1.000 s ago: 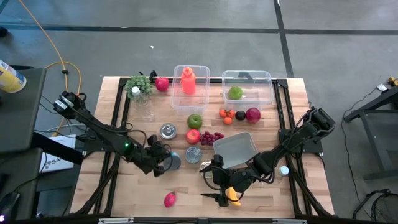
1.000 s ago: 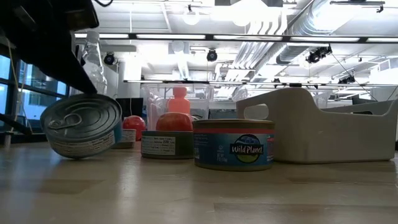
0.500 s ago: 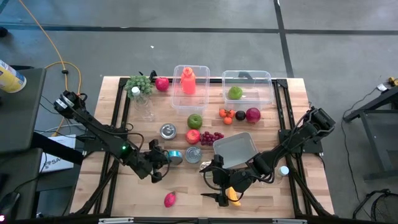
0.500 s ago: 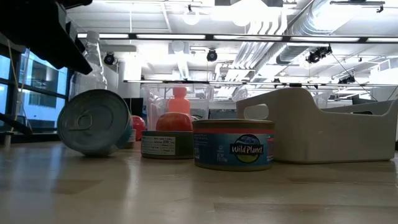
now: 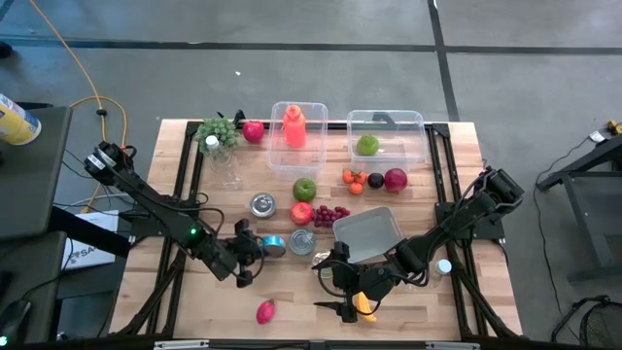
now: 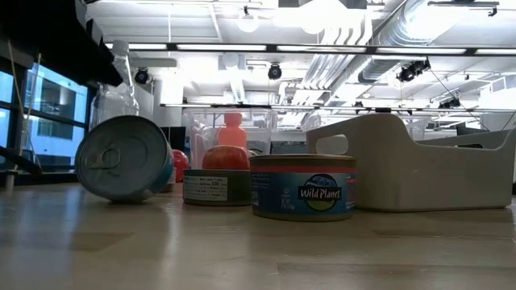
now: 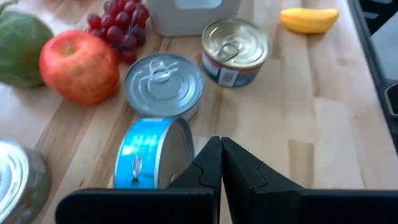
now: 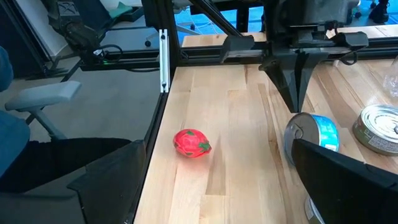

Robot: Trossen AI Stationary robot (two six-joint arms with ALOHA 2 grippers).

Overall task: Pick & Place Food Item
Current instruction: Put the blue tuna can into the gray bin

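Observation:
A blue tin (image 5: 275, 245) lies on its side on the wooden table, its lid toward the near-left; it also shows in the low view (image 6: 122, 158) and the left wrist view (image 7: 154, 155). My left gripper (image 5: 245, 257) is shut and stands just left of the tin and a little above it, fingers (image 7: 219, 163) beside its lid rim with a gap. My right gripper (image 5: 344, 299) hangs open near the front edge, beside a yellow fruit (image 5: 365, 305). A pink dragon fruit (image 8: 191, 143) lies ahead of it.
Two upright tins (image 5: 262, 204) (image 5: 302, 240), a red apple (image 7: 78, 65), purple grapes (image 7: 118, 28) and a white bin (image 5: 367, 233) crowd the table's middle. Clear boxes (image 5: 387, 136) and a pink bottle (image 5: 294, 126) stand at the far edge. Bare wood lies near the front left.
The blue tin, tilted under my left gripper a second ago, has tipped over onto its side and shifted slightly toward the table's right. My left gripper, still shut, has risen and shifted slightly toward the table's near edge, clear of the tin.

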